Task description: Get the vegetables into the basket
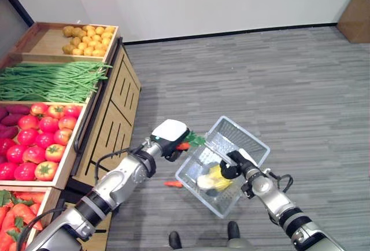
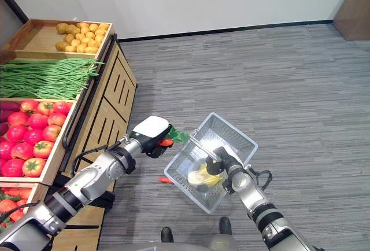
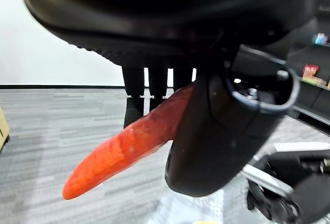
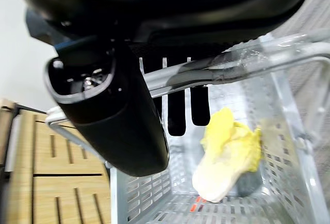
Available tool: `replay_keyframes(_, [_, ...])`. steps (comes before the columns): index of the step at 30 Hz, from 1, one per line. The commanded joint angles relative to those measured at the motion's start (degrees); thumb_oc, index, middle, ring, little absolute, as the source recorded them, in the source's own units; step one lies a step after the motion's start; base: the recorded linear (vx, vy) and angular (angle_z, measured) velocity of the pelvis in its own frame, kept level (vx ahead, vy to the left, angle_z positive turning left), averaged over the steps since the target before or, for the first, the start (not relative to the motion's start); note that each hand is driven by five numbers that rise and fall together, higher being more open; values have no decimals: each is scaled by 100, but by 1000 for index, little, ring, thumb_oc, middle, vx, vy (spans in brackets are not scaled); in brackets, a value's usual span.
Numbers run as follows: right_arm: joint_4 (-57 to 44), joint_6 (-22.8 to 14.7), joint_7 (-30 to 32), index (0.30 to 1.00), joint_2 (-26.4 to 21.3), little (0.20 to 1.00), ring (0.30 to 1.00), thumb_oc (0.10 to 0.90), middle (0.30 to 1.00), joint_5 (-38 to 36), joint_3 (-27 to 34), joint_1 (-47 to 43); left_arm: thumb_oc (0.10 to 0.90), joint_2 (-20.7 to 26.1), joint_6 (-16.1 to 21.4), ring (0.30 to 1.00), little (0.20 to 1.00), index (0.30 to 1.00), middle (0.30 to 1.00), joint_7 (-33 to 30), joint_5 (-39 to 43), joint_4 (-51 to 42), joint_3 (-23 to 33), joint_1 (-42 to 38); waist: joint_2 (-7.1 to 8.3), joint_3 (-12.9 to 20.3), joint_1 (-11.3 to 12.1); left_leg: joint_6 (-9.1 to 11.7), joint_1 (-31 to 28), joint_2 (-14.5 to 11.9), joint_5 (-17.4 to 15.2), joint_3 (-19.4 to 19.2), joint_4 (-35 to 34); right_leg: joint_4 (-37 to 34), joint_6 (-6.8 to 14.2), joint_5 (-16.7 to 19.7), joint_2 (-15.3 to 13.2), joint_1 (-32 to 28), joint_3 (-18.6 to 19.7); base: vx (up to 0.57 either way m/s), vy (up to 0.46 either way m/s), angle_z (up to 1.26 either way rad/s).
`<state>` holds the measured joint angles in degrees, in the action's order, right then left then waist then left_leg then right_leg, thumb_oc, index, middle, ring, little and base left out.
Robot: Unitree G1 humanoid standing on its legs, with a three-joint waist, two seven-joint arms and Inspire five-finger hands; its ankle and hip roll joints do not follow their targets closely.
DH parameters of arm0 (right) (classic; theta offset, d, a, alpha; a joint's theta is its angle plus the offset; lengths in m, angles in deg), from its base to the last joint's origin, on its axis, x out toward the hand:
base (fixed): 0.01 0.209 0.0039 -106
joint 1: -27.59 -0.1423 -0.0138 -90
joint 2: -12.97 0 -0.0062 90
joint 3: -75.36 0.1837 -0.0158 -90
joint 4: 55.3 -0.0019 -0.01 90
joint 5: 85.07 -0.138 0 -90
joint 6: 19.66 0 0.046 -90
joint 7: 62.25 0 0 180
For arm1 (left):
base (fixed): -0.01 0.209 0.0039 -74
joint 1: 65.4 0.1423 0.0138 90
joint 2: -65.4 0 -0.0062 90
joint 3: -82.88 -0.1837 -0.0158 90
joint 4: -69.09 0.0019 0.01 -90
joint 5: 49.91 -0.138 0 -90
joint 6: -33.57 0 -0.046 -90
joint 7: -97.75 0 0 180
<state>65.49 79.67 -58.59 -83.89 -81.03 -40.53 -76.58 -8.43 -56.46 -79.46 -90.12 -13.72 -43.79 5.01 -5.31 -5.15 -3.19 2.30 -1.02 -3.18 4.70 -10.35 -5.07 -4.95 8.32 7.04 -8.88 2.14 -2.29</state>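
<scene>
Left hand (image 1: 169, 137) holds carrot (image 3: 124, 149) beside basket (image 1: 245, 141).

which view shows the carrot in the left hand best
The left wrist view: the carrot runs across it from very close, pinched in the left hand, its orange tip bare. In the eye views it is a small orange bit with green leaves at the basket rim.
</scene>
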Motion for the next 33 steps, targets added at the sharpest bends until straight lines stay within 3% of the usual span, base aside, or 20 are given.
replay_keyframes(1, [-678, -656, 263, 300, 115, 300, 300, 400, 300, -206, -12, -1158, 400, 80, 65, 300, 300, 300, 300, -272, -148, 238, 37, -906, 125, 187, 65, 150, -46, -30, -489, 64, 327, 504, 102, -420, -39, 170, -154, 21, -9, -4])
replay_keyframes(10, [-1234, -703, 307, 300, 221, 300, 300, 400, 300, -348, -257, -1507, 400, -686, -39, 300, 300, 300, 300, -275, -153, 1302, -388, -1014, 1, 139, -43, 195, 30, -73, -424, -7, 291, 453, 61, -416, 1, 245, -94, 8, -15, -5])
replay_keyframes(14, [-1855, -793, 192, 300, 150, 300, 300, 400, 300, -375, -461, -1545, 400, -1199, -131, 300, 300, 300, 300, -300, -265, 2193, -613, -1156, -29, 88, -178, 227, 5, -100, -466, -47, 263, 430, 62, -465, 26, 249, -53, 20, -13, -4])
replay_keyframes(20, [-2393, -881, -122, 300, 93, 300, 300, 400, 300, -533, -725, -1423, 400, -1480, -163, 300, 300, 300, 300, -318, -379, 2656, -746, -1341, -14, 19, -287, 249, 25, -145, -452, -159, 272, 428, 58, -439, 75, 337, 44, 3, -12, -9])
replay_keyframes(33, [-3405, -984, -620, 300, -19, 300, 300, 400, 300, -1524, -930, -1161, 400, -1596, -125, 300, 300, 300, 300, -205, -348, 2547, -797, -1565, -11, -100, -396, 275, 84, -181, -425, -217, 270, 415, 52, -406, 115, 438, 108, -3, -9, -7])
